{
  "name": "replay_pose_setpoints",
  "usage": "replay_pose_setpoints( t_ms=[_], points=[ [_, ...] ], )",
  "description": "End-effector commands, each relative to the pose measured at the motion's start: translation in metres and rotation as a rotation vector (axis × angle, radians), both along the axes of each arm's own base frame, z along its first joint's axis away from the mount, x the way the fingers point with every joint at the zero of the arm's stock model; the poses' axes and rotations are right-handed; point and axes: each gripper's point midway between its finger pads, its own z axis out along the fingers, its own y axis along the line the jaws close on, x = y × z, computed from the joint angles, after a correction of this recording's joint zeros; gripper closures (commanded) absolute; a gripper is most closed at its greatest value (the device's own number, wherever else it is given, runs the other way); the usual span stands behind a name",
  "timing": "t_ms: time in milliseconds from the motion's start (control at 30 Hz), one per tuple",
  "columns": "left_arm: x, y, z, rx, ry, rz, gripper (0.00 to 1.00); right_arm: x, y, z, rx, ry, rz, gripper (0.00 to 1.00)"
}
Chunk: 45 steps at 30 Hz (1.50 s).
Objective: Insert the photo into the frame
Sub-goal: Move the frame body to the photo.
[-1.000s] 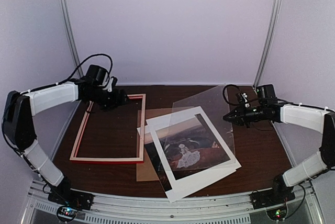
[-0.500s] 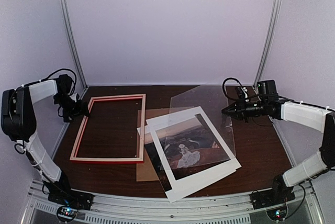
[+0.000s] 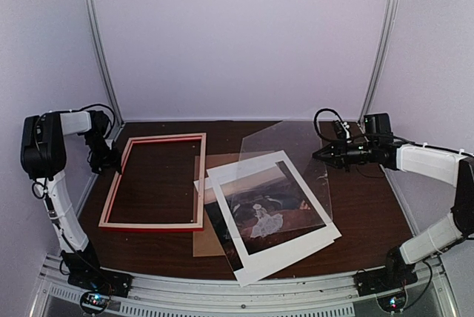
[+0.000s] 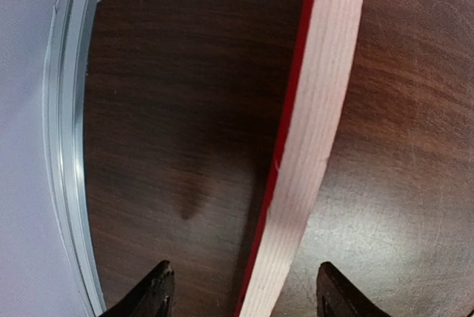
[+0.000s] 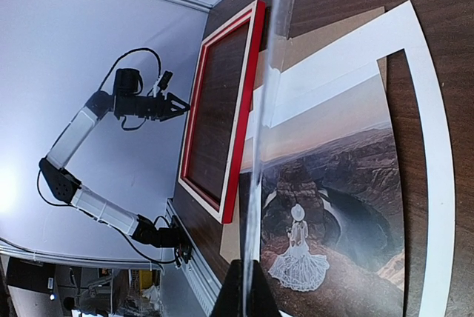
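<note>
- Carefully, the right fingers (image 5: 228, 298), shut on the clear sheet (image 3: 296, 161), should lift it toward 3 o'clock without dragging the photo (image 3: 270, 209).
- The left fingers (image 4: 161, 289) stand apart, empty, over the 9 o'clock rail of the frame (image 3: 152, 225).
- The photo lies at the frame's 3 o'clock.

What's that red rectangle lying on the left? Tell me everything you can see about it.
It is a thin rectangular picture frame, empty, lying flat on the dark wooden table with its pale wood side up and red along its outer edges. A brown board meets its right side. The left gripper hangs open astride its left rail, apparently not touching it.
</note>
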Motion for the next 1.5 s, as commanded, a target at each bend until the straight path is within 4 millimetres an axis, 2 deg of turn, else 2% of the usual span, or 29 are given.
replay_pose_setpoints(
  t_ms=[0,167,433,500,567,667,867,1167,1333,1467],
  points=[
    [0.000,0.004,-0.008,0.010,0.031,-0.030,0.37,0.001,0.000,0.007,0.022,-0.040,0.011,1.00],
    [-0.008,-0.007,-0.015,-0.014,0.054,-0.035,0.50,0.001,0.001,0.010,0.031,-0.046,0.012,1.00],
    [-0.024,-0.045,-0.018,-0.019,0.066,-0.059,0.67,0.000,-0.001,0.012,0.023,-0.047,0.013,1.00],
    [-0.029,-0.062,-0.019,-0.056,0.063,-0.067,0.69,0.000,-0.001,0.012,0.021,-0.045,0.012,1.00],
    [-0.034,-0.069,-0.020,-0.076,0.053,-0.055,0.71,0.000,-0.001,0.013,0.019,-0.046,0.011,1.00],
    [-0.042,-0.098,-0.018,-0.083,0.037,-0.102,0.72,0.000,-0.001,0.014,0.016,-0.044,0.013,1.00],
    [-0.058,-0.126,-0.025,-0.076,0.035,-0.148,0.74,0.001,-0.002,0.020,0.004,-0.046,0.014,1.00],
    [-0.086,-0.147,-0.033,-0.040,0.050,-0.229,0.78,0.004,-0.007,0.040,-0.055,-0.081,-0.010,1.00],
    [-0.097,-0.147,-0.032,-0.012,0.047,-0.234,0.79,0.009,-0.018,0.049,-0.148,-0.101,-0.046,1.00],
    [-0.099,-0.147,-0.026,-0.021,0.024,-0.228,0.79,0.012,-0.025,0.065,-0.205,-0.127,-0.064,1.00]
  ],
)
